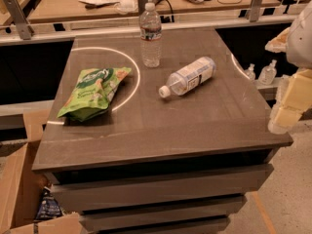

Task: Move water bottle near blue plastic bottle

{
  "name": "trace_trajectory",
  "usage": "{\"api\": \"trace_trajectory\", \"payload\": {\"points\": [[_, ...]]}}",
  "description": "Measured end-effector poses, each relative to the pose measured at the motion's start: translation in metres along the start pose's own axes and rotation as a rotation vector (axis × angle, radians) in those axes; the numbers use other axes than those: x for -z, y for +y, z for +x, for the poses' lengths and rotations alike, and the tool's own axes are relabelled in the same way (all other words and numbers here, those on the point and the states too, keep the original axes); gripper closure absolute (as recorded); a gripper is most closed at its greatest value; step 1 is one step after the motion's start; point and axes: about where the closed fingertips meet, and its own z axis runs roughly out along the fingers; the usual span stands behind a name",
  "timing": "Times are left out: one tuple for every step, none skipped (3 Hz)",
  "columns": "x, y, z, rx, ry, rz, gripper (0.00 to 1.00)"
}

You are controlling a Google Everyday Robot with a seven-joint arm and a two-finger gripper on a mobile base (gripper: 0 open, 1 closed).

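The water bottle stands upright at the back middle of the dark table; it is clear and ribbed, with a white cap and a narrow dark label band. The blue plastic bottle lies on its side a little in front and to the right of it, with its white cap pointing front-left and a large white printed label. The two bottles are apart. My gripper is at the right edge of the view, beyond the table's right side, well away from both bottles and holding nothing that I can see.
A green snack bag lies on the left part of the table. A cardboard box sits on the floor at lower left. Small bottles stand on a ledge to the right. A cluttered desk runs behind.
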Motion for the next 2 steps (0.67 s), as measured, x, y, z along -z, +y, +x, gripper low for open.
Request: {"api": "trace_trajectory", "payload": {"points": [[0.0, 0.0, 0.0, 0.0, 0.0, 0.0, 0.0], [0.003, -0.013, -0.006, -0.01, -0.112, 0.008, 0.0]]}}
